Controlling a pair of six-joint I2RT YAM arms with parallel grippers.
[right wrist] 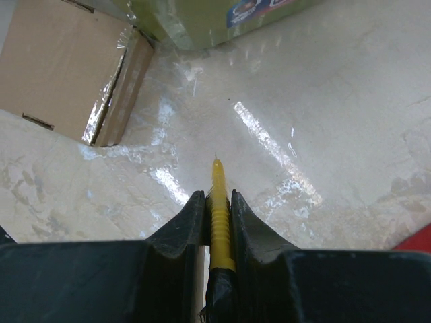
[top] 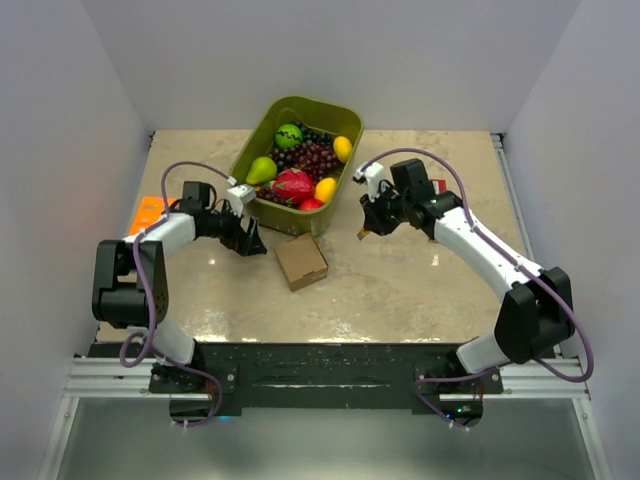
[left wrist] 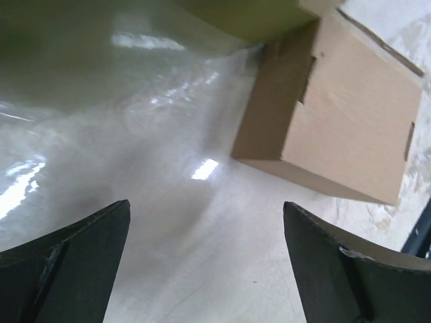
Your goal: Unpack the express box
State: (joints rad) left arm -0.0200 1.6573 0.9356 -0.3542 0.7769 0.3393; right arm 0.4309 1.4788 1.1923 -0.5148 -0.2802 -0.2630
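Note:
The express box is a small brown cardboard box, closed, on the table in front of the green tub. It shows at the upper right of the left wrist view and the upper left of the right wrist view, with clear tape along one edge. My left gripper is open and empty, just left of the box, its fingers low over bare table. My right gripper is shut on a yellow ribbed tool with a thin tip, right of the box and apart from it.
A green tub of toy fruit stands behind the box. An orange tray lies at the left edge under the left arm. A red packet lies behind the right arm. White walls enclose the table.

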